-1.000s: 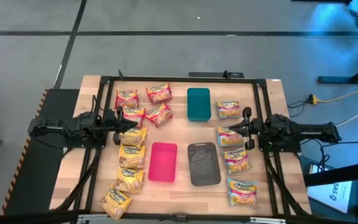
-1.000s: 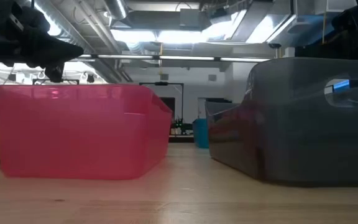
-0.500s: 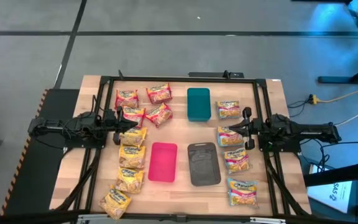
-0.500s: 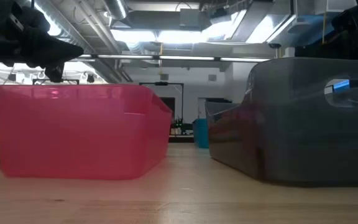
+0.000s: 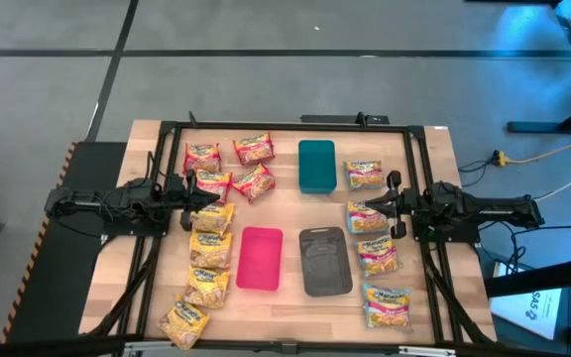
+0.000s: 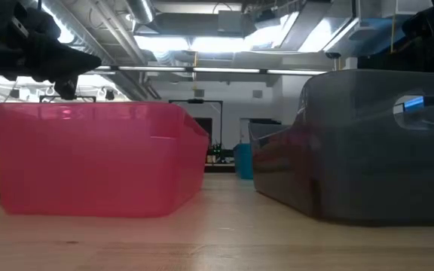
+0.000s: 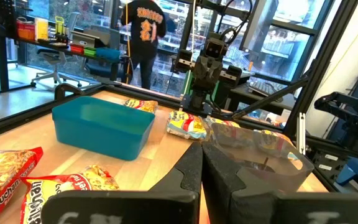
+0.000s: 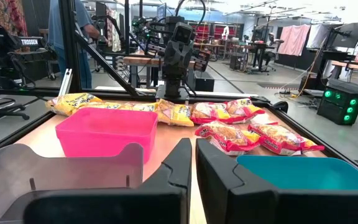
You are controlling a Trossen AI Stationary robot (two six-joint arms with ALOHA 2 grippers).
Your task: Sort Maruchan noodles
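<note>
No change vs a sec ago: both arms parked, sorting not begun.
Left end effector (image 5: pixel 198 205) clenched, empty, at table's (image 5: pixel 285 213) 9 o'clock edge; right end effector (image 5: pixel 383 204) clenched, empty, at 3. Maruchan noodles (image 5: pixel 211 248) lie loose: red pkts ~11, yellow ~8, blue-pink ~3–4. Pink tray (image 5: pixel 261 258), grey tray (image 5: pixel 324 260), teal tray (image 5: pixel 316 165) hold nothing, so whole job's left.

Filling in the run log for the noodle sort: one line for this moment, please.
phase: not begun | left gripper: shut, empty, left side | right gripper: shut, empty, right side | noodle packets: all on table | pink tray: empty
</note>
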